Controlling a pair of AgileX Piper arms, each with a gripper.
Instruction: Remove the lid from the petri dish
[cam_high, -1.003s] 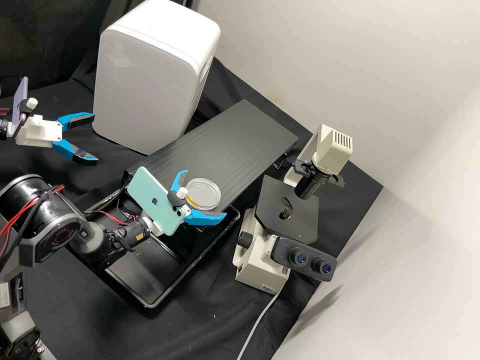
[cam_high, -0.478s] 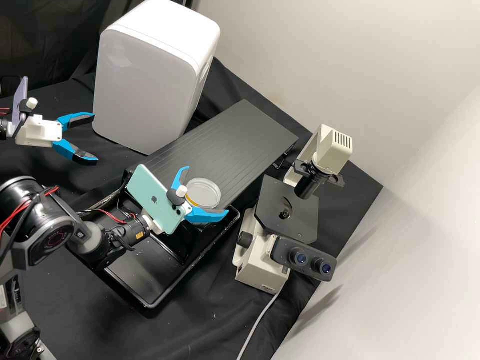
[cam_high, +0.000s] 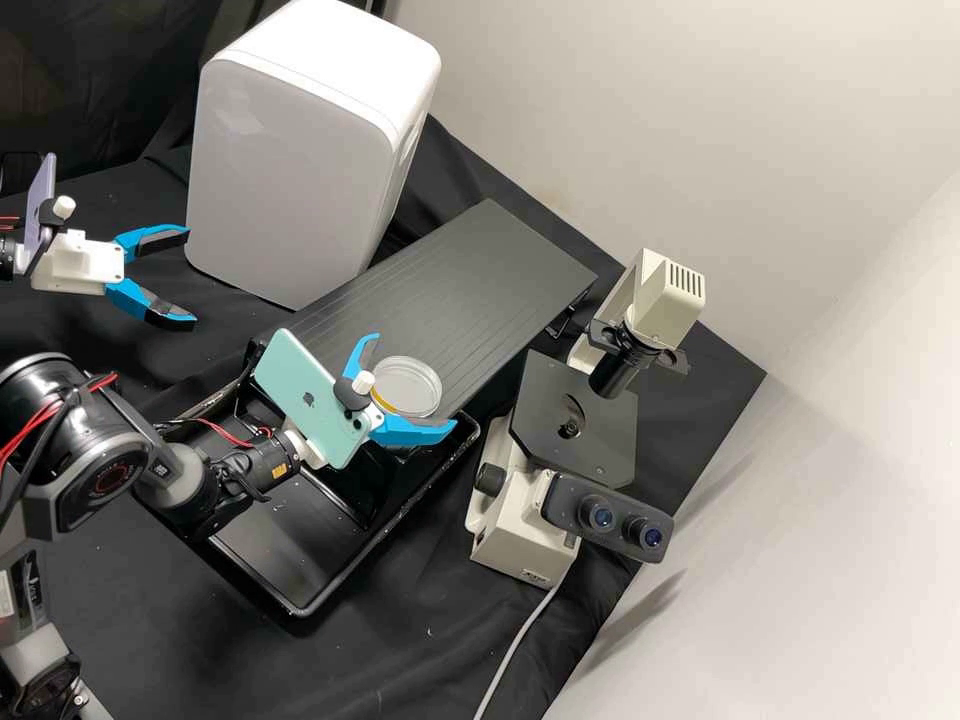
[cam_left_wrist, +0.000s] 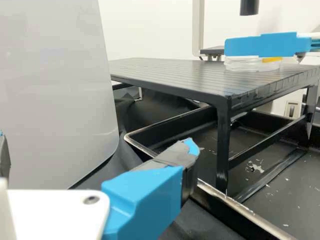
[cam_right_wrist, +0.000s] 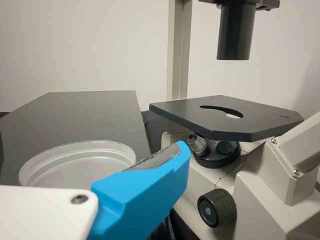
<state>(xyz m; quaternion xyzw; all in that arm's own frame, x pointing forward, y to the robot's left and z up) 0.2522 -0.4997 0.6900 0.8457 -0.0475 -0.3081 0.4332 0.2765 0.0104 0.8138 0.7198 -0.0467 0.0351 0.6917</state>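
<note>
A clear, lidded petri dish (cam_high: 405, 387) with something yellow at its rim sits near the front corner of a black ribbed platform (cam_high: 460, 285). My right gripper (cam_high: 410, 388) is open, one blue finger on each side of the dish at lid height; I cannot tell if they touch it. In the right wrist view the dish (cam_right_wrist: 77, 162) lies just beyond one of my fingers (cam_right_wrist: 150, 182). My left gripper (cam_high: 187, 277) hangs open and holds nothing at the far left, beside the white box. The left wrist view shows the dish (cam_left_wrist: 250, 62) far off, under the other arm's blue finger (cam_left_wrist: 265, 44).
A tall white box (cam_high: 310, 150) stands behind the platform's left end. A white and black microscope (cam_high: 590, 440) stands just right of the dish, its stage (cam_right_wrist: 225, 117) close by. Under the platform lies a shallow black tray (cam_high: 300, 560).
Early on the right gripper edged slightly forward around the dish, then held still. The left arm and the dish have not moved.
</note>
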